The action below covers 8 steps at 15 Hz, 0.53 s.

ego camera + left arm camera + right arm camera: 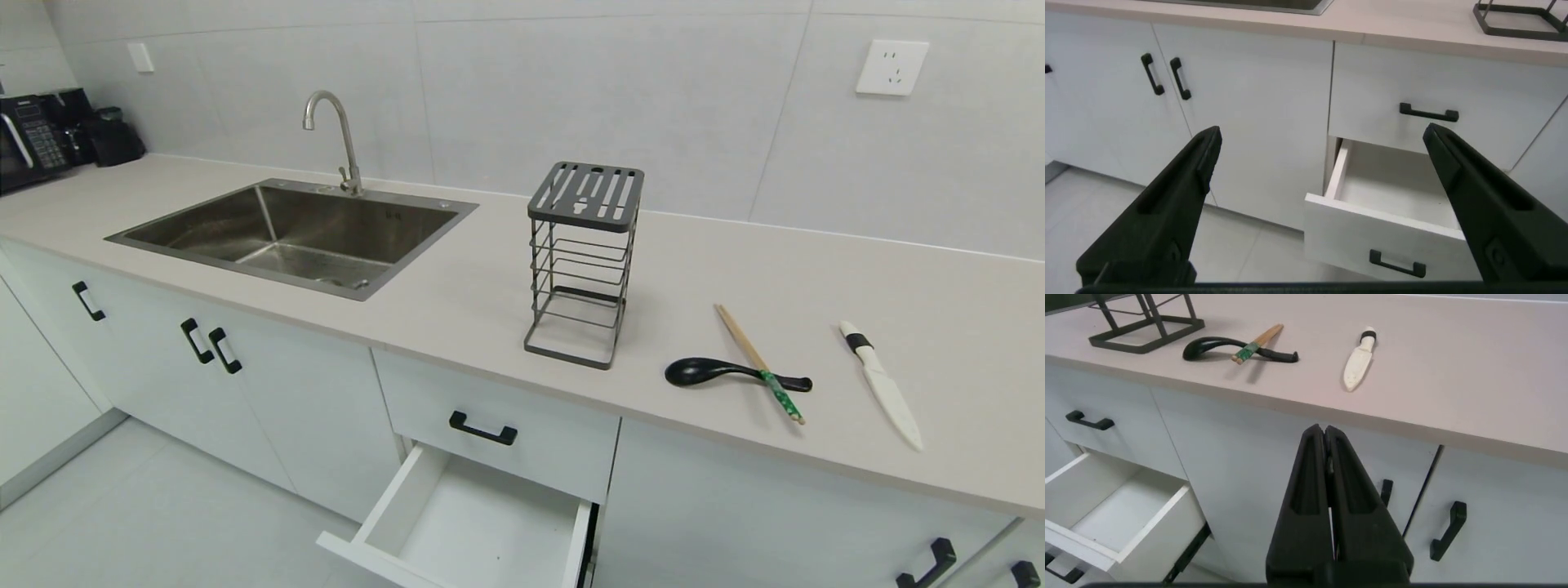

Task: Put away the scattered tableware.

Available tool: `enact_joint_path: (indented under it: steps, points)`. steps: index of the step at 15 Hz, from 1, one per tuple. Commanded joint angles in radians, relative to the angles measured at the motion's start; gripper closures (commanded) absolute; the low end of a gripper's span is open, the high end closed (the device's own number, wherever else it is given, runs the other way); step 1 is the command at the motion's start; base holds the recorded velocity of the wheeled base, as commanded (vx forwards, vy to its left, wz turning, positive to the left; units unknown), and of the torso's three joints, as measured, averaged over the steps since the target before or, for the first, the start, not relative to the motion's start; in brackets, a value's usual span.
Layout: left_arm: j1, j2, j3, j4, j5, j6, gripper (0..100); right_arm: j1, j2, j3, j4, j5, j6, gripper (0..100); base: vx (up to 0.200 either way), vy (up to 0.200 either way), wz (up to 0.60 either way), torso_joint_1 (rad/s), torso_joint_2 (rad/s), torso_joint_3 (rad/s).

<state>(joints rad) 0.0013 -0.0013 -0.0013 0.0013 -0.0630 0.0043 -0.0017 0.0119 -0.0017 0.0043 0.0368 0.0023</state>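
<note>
Counter (pixel 816 269) | 1 spoon (pixel 694 372) | 1 chopstick pair (pixel 739 331) | 1 knife (pixel 882 388) | 1 rack (pixel 581 219)

Grey tiled wall (pixel 653 98), white cabinets (pixel 286 408)

One rack (pixel 586 192), one black spoon (pixel 702 371), one chopstick pair (pixel 755 358), one white knife (pixel 882 385), one open drawer (pixel 482 523)

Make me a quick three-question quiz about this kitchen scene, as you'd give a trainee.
1. True or false: the chopsticks cross the handle of the black spoon.
2. Which claw is shut: A left, B right?
3. Fill in: the lower drawer stands ____.
Key: 1 true. 2 B: the right claw is shut, the left claw open. 3 open.
</note>
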Motion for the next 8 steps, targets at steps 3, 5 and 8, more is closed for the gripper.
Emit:
enact_joint_path:
  steps: [3, 5, 8]
  points:
    - [0.0, 0.001, 0.001, -0.001, 0.0, 0.0, 0, 0.0, 0.0, 0.0, -0.001, 0.0, 0.004, 100, 0.0, 0.0, 0.0, 0.176, -0.34, -0.162]
    - [0.0, 0.001, 0.001, -0.001, 0.0, 0.0, 0, 0.0, 0.0, 0.0, 0.0, 0.0, 0.004, 100, 0.0, 0.0, 0.0, 0.105, -0.2, -0.085]
    - [0.0, 0.001, 0.0, -0.001, 0.0, 0.0, 0, 0.0, 0.0, 0.0, 0.0, -0.002, 0.001, 0, 0.0, 0.0, 0.0, 0.024, -0.04, -0.018]
